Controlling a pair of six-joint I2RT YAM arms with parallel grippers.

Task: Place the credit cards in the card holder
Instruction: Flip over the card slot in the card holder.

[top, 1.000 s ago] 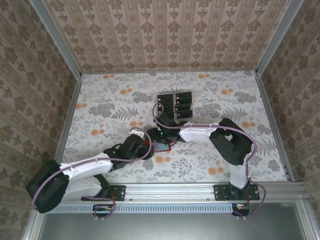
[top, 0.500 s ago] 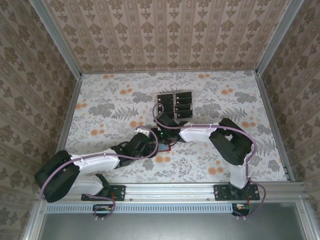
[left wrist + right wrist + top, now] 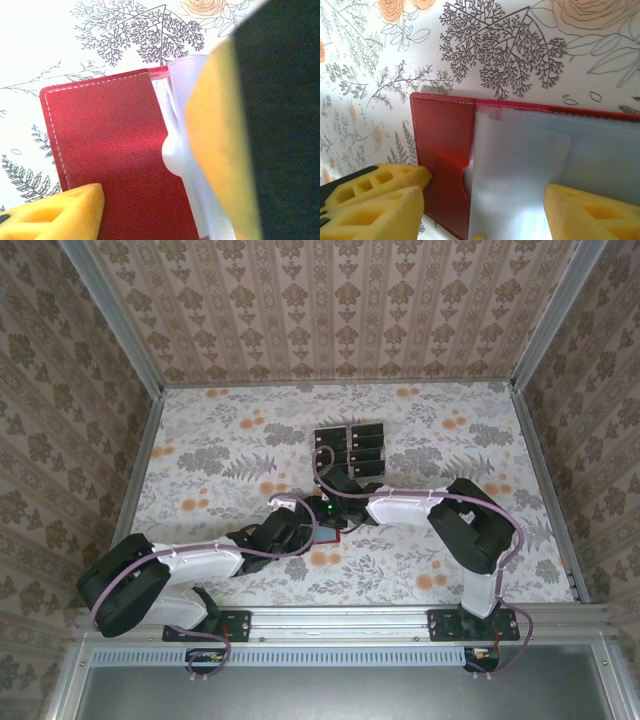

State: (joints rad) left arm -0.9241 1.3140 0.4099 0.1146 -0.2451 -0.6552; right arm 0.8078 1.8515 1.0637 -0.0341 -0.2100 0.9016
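item: card holder (image 3: 445,150), flat on counter (image 3: 220,440) under both my grippers | left gripper (image 3: 150,165), right gripper (image 3: 485,187): part-open, holding nothing | credit cards (image 3: 350,450): beyond, nearest my right.

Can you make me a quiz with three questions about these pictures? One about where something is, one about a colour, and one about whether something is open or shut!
1. Where are the black cards?
A. Bunched on the table, farther back than the wallet
B. Tucked inside the wallet
C. Against the left wall

2. What colour is the wallet?
A. Blue
B. Red
C. Green

3. How is the wallet?
A. Folded shut
B. Lying open
C. Standing on its edge

Answers: 1 A, the top view shows them grouped farther back. 2 B, both wrist views show red. 3 B, its pale inside pocket faces up.
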